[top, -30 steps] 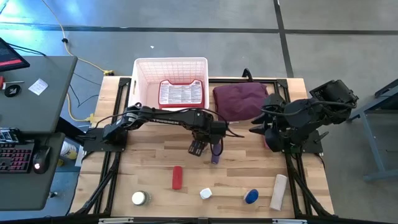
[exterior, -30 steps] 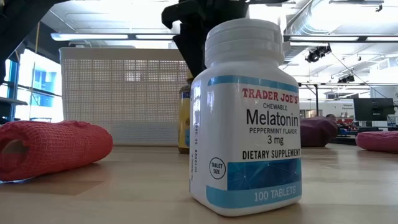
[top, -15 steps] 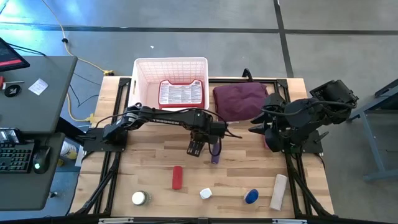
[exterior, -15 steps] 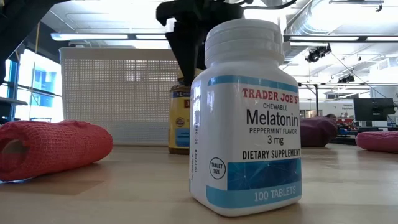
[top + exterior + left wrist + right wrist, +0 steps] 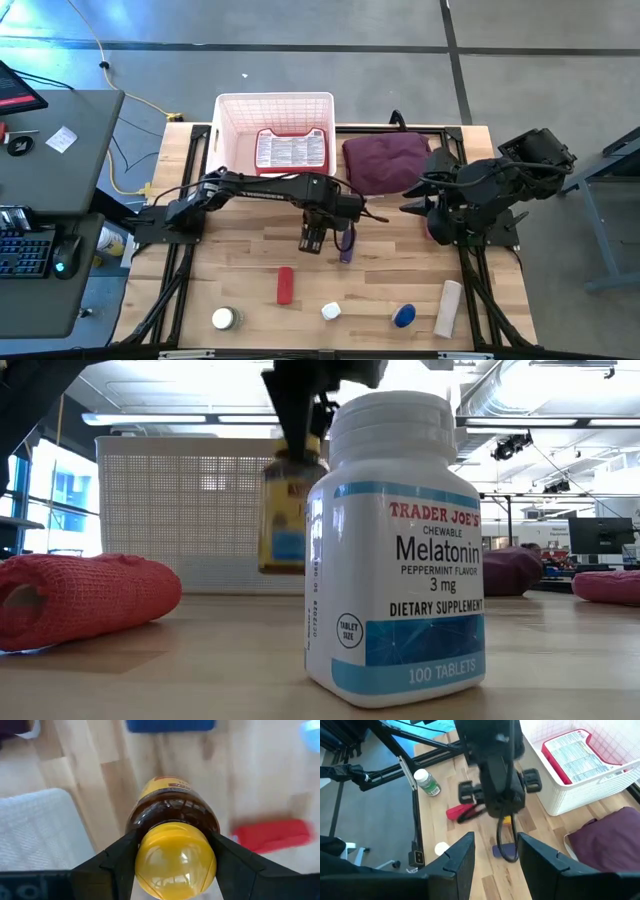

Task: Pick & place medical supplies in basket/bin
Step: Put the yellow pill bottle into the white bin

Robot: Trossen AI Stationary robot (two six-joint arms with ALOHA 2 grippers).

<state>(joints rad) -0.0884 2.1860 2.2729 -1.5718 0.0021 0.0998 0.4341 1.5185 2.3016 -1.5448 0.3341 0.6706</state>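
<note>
I am clenching my left gripper (image 5: 172,865) on the yellow cap of an amber bottle (image 5: 172,815), hanging clear above the table (image 5: 240,260) near the white basket (image 5: 232,125). It is looking rigid, light and smooth, so I am judging the cap the best hold. My right gripper (image 5: 492,857) is waiting part-open, holding nothing, at the table's right side.

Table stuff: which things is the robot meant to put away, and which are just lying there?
For the job: white lattice plastic basket; flat red first-aid case; yellow-capped amber bottle, held in the left fingers; red cylinder; white melatonin bottle.
Just lying about: maroon cloth bundle.
</note>
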